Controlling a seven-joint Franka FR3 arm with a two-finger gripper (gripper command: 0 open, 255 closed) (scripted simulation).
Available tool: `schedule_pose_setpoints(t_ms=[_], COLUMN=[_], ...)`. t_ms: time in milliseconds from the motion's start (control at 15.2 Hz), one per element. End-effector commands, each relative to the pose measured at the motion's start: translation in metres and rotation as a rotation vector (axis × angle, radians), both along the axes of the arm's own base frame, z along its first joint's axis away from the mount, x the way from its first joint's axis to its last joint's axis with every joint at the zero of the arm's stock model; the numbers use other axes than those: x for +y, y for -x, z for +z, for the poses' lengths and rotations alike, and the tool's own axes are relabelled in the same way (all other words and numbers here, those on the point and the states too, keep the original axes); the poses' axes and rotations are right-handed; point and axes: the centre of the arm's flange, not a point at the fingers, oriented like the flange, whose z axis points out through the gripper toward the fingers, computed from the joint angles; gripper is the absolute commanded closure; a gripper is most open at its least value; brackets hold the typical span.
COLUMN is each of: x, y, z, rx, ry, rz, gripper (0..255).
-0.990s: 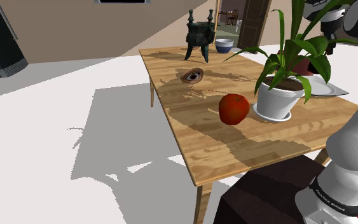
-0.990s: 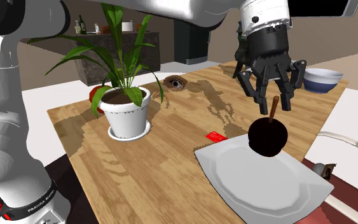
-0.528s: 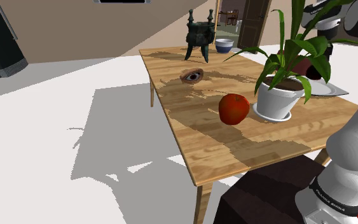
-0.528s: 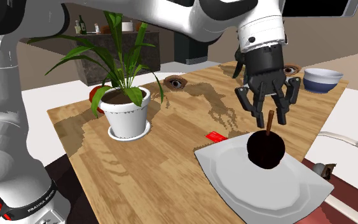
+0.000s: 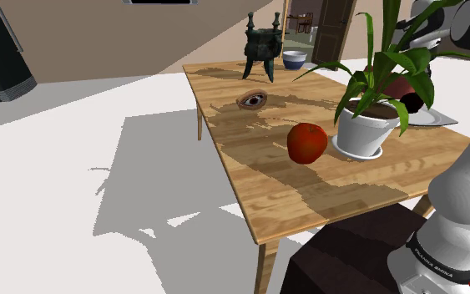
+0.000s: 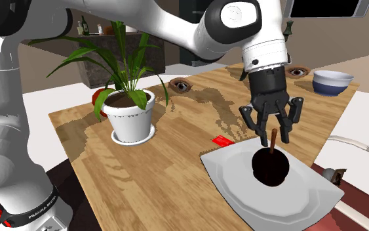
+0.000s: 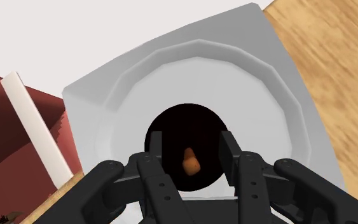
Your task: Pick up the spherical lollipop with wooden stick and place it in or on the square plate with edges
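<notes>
1. Wooden tabletop [image 6: 170, 170], light grain, takes up most of the scene, w/ a house room behind. A green plant in a white pot [image 6: 132, 117] stands well apart from the work spot.
2. White Franka arm [image 6: 267, 51] reaches over the table corner nearest the second exterior camera, wrist pointing approx. straight down.
3. Pale grey square plate with raised edges [image 6: 235, 190] lies at that corner, w/ a round well inside the square rim.
4. All-black two-finger gripper [image 6: 274, 138] hangs directly over the plate's centre. Its fingers are spread apart, but hold the lollipop.
5. Dark, near-black spherical lollipop [image 6: 271, 169] hangs over the plate's well, straight below the gripper.
6. Brown wooden stick [image 7: 191, 161] stands approx. upright, long axis in line w/ the gripper's own. Its tip is between the fingers.
7. Judgement: placement isn't done yet. The next move is prob. to finish lowering, then open the fingers to release the lollipop.
</notes>
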Motion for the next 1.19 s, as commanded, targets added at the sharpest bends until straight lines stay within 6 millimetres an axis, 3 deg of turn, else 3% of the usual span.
schedule_pose_setpoints(t_ms=[0,396,462,792,1056,1122], x=[0.0,0.0,0.0,0.0,0.017,0.017], y=[0.0,0.0,0.0,0.0,-0.013,-0.013], z=[-0.002,-0.002,-0.002,-0.002,0.044,0.044], rx=[-0.001,-0.001,-0.001,-0.001,-0.001,-0.001], ry=[0.001,0.001,0.001,0.001,0.001,0.001], rz=[0.0,0.0,0.0,0.0,0.0,0.0], gripper=[255,255,0,0,0,0])
